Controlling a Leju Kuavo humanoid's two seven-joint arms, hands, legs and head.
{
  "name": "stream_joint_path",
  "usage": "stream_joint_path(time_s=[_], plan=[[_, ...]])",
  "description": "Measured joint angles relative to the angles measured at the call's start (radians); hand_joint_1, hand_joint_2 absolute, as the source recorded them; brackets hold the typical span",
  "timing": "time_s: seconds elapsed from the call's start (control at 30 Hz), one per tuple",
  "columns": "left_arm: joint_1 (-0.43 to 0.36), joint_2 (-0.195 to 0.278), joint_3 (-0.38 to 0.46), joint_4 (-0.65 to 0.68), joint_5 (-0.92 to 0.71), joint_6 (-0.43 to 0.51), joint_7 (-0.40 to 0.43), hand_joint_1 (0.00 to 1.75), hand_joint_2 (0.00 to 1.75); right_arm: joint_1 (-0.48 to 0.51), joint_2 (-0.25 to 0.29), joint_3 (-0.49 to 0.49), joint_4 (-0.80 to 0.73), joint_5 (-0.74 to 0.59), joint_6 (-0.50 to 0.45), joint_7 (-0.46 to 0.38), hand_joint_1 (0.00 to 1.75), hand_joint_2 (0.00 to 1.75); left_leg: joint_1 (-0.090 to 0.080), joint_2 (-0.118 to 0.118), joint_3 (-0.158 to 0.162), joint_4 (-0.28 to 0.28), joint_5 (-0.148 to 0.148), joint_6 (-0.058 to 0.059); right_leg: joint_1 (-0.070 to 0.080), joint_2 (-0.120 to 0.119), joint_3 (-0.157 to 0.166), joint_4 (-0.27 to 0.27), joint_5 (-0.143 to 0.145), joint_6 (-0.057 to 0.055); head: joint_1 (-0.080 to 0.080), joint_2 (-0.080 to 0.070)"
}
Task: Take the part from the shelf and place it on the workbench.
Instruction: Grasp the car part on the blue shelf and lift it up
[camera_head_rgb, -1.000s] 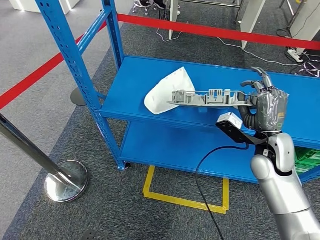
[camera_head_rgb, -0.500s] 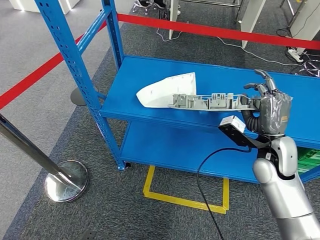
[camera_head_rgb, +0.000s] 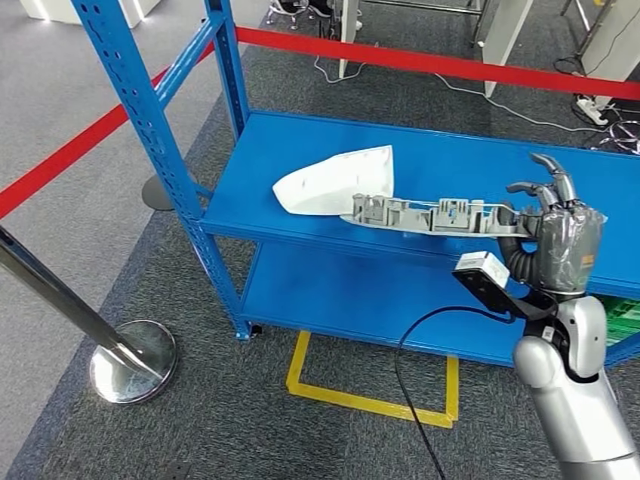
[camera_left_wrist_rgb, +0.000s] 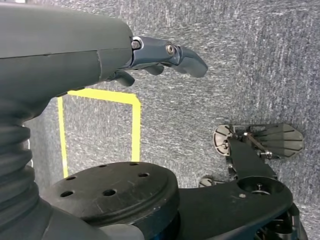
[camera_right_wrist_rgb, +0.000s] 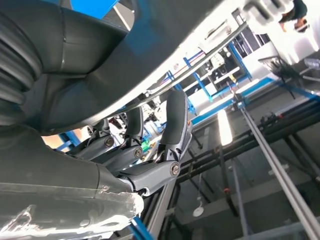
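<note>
Grey ribbed plastic, separate from the white shell at its far end: the part is a long, thin moulding, and it hangs level above the front of the upper deck of the blue shelf.

Right hand grips it at one extreme end only, fingers wrapped round the grey strip; the rest juts out sideways, unsupported. The white shell rests on the deck and is not attached to the part.

Left hand hangs low over the carpet, fingers loosely apart, holding nothing.

Risks, as judged from here:
- Long lever, end grip. The free end sits farthest from the fingers, so the part could twist or droop in the grasp and slip out.
- The blue upright stands beyond the free end. Swinging the part out in an arc could clip it and knock the part loose.
- If the free end drags on the deck during withdrawal, it may catch the lip.
- The black cable trailing from the wrist could snag as the robot turns.
- No bench visible; a walk with this overhang adds sway.
</note>
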Motion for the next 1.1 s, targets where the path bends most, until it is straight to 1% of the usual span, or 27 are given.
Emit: stream_joint_path(time_s=[0.13,0.37,0.47,0.53,0.6,0.63,0.67,0.7,0.73,0.77,0.8,0.83,0.87,0.9,0.93,0.97,1.0,1.03,1.1], plan=[[0.001,0.001,0.002,0.0,0.005,0.001,0.001,0.0,1.75,0.059,0.0,-0.041,-0.05,-0.028,-0.022,-0.03,1.75,1.75,-0.001,0.0,0.0,0.0,-0.001,0.0,0.0,0.001,0.004,0.0,0.0,0.0,0.0,0.0],[0.0,0.004,0.015,0.0,0.02,0.005,-0.006,0.0,1.75,0.078,0.0,-0.07,-0.062,-0.04,-0.02,-0.061,1.75,1.75,-0.002,0.0,0.001,0.0,-0.004,0.002,-0.002,0.001,0.004,-0.001,-0.001,0.001,0.0,0.0],[-0.001,0.006,0.021,0.0,0.021,0.005,0.001,0.0,1.75,0.077,0.001,-0.07,-0.062,-0.04,-0.014,-0.066,1.75,1.75,-0.006,0.0,0.001,0.002,-0.008,0.006,-0.006,0.001,0.009,-0.001,-0.003,0.005,0.0,0.0],[-0.001,0.006,0.022,0.0,0.021,0.005,0.003,0.0,1.75,0.074,0.001,-0.07,-0.06,-0.039,-0.011,-0.067,1.75,1.75,-0.01,0.0,0.002,0.004,-0.012,0.011,-0.01,0.002,0.01,-0.001,-0.004,0.009,0.0,0.0],[-0.001,0.007,0.022,0.0,0.02,0.005,0.005,0.0,1.75,0.072,0.001,-0.07,-0.059,-0.039,-0.009,-0.067,1.75,1.75,-0.011,0.0,0.004,0.003,-0.011,0.018,-0.012,0.001,0.014,-0.002,-0.005,0.017,-0.001,0.0],[-0.001,0.007,0.022,0.0,0.02,0.005,0.006,0.0,1.75,0.071,0.001,-0.07,-0.058,-0.039,-0.009,-0.067,1.75,1.75,-0.01,0.001,0.007,0.0,-0.009,0.021,-0.013,0.001,0.013,0.002,-0.011,0.02,0.0,0.0],[-0.001,0.007,0.022,0.0,0.02,0.005,0.008,0.0,1.75,0.071,0.001,-0.07,-0.058,-0.039,-0.008,-0.067,1.75,1.75,-0.008,0.001,0.01,-0.004,-0.006,0.025,-0.013,0.001,0.008,0.018,-0.025,0.022,0.001,0.0],[-0.002,0.006,0.022,0.0,0.02,0.005,0.01,0.0,1.75,0.07,0.001,-0.07,-0.058,-0.039,-0.008,-0.067,1.75,1.75,-0.006,0.001,0.012,-0.008,-0.005,0.027,-0.012,0.002,-0.008,0.056,-0.052,0.023,0.003,0.0],[-0.003,0.006,0.022,0.0,0.02,0.005,0.012,0.0,1.75,0.07,0.001,-0.07,-0.056,-0.039,-0.008,-0.067,1.75,1.75,-0.005,0.001,0.013,-0.009,-0.005,0.028,-0.012,0.002,-0.035,0.116,-0.088,0.023,0.004,0.0],[-0.003,0.006,0.022,0.0,0.02,0.004,0.013,0.0,1.75,0.07,0.001,-0.07,-0.055,-0.039,-0.007,-0.067,1.75,1.75,-0.005,0.001,0.013,-0.009,-0.005,0.029,-0.012,0.002,-0.066,0.187,-0.124,0.024,0.006,0.0],[-0.004,0.006,0.022,0.0,0.02,0.004,0.015,0.0,1.75,0.07,0.001,-0.07,-0.052,-0.039,-0.007,-0.067,1.75,1.75,-0.005,0.001,0.012,-0.009,-0.005,0.029,-0.012,0.002,-0.094,0.25,-0.149,0.026,0.006,0.0],[-0.004,0.006,0.022,0.0,0.02,0.004,0.015,0.0,1.75,0.071,0.001,-0.07,-0.05,-0.039,-0.007,-0.067,1.75,1.75,-0.005,0.001,0.012,-0.009,-0.004,0.028,-0.013,0.002,-0.109,0.286,-0.156,0.028,0.007,0.0],[-0.003,0.006,0.022,0.0,0.02,0.004,0.016,0.0,1.75,0.071,0.001,-0.07,-0.048,-0.039,-0.007,-0.067,1.75,1.75,-0.004,0.001,0.01,-0.008,-0.003,0.026,-0.014,0.002,-0.105,0.281,-0.143,0.03,0.007,0.0],[-0.003,0.005,0.022,0.0,0.02,0.003,0.016,0.0,1.75,0.07,0.001,-0.07,-0.047,-0.039,-0.007,-0.067,1.75,1.75,-0.001,0.001,0.009,-0.006,0.0,0.023,-0.016,0.002,-0.08,0.238,-0.114,0.033,0.007,0.0],[-0.004,0.005,0.022,0.0,0.02,0.003,0.016,0.0,1.75,0.069,0.001,-0.07,-0.047,-0.039,-0.007,-0.067,1.75,1.75,0.0,0.0,0.006,-0.003,0.002,0.018,-0.019,0.001,-0.041,0.167,-0.082,0.037,0.007,0.0],[-0.004,0.006,0.022,0.0,0.02,0.003,0.016,0.0,1.75,0.067,0.001,-0.07,-0.046,-0.039,-0.006,-0.067,1.75,1.75,0.001,-0.001,0.004,0.0,0.004,0.012,-0.02,0.004,-0.004,0.103,-0.056,0.039,0.008,0.0],[-0.004,0.006,0.022,0.0,0.02,0.003,0.016,0.0,1.75,0.066,0.002,-0.07,-0.046,-0.039,-0.006,-0.066,1.75,1.75,0.0,-0.002,0.002,0.004,0.007,0.006,-0.021,0.008,0.021,0.058,-0.038,0.036,0.008,0.0],[-0.004,0.007,0.022,0.0,0.02,0.003,0.016,0.0,1.75,0.064,0.002,-0.07,-0.045,-0.039,-0.006,-0.066,1.75,1.75,-0.001,-0.003,0.0,0.008,0.011,-0.001,-0.021,0.012,0.031,0.037,-0.031,0.031,0.009,0.0],[-0.003,0.007,0.022,0.0,0.019,0.003,0.016,0.0,1.75,0.063,0.002,-0.07,-0.043,-0.039,-0.005,-0.066,1.75,1.75,-0.001,-0.004,-0.004,0.009,0.021,-0.013,-0.019,0.018,0.02,0.042,-0.025,0.011,0.007,0.0]])
